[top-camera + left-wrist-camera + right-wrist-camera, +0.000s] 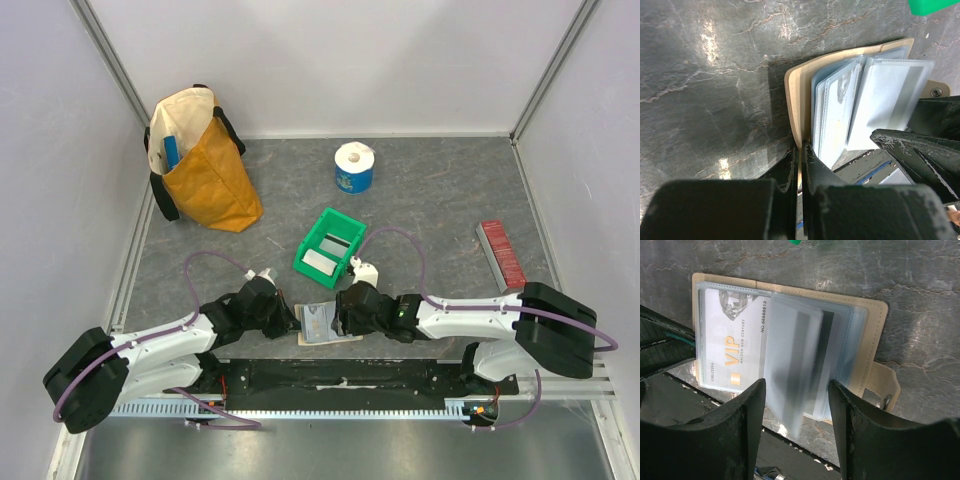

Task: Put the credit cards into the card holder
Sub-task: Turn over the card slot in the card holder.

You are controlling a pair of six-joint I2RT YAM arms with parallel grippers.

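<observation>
The tan card holder [322,327] lies open near the table's front edge, between both grippers. My left gripper [801,147] is shut on the edge of its tan cover [794,95]. The clear pockets [840,110] fan up beside it. My right gripper [796,390] is open, its fingers on either side of a blurred clear pocket page that shows a card with a dark stripe [812,355]. A white VIP card [735,347] sits in a pocket on the left. The closing tab [885,385] hangs at the right. Two pale cards [322,262] lie in the green bin.
The green bin [345,222] stands just beyond the holder. A blue and white roll [353,167] stands farther back, a yellow bag [205,170] at the back left, and a red ridged strip [501,254] at the right. Walls enclose the table.
</observation>
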